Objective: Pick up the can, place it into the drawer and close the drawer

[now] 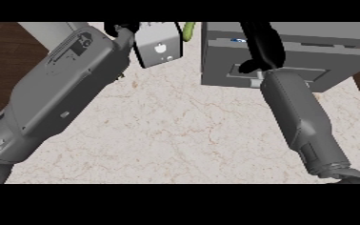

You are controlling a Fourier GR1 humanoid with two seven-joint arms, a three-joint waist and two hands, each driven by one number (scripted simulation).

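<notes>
The grey drawer cabinet [316,52] stands at the back right of the counter. My right hand [262,45] lies across its front and top, fingers stretched out straight, thumb near the recessed handle [239,78]. A small blue patch [239,40] shows beside the hand at the cabinet's upper edge; I cannot tell what it is. No can is plainly visible. My left hand [116,27] is raised at the top edge, mostly hidden behind its forearm, next to a tilted grey box-like object [160,47] with a pale mark.
A green object [188,31] peeks out behind the grey box. My left forearm [63,86] fills the left side, close to the view. Dark wood [14,47] lies beyond the marble counter's [183,133] left edge.
</notes>
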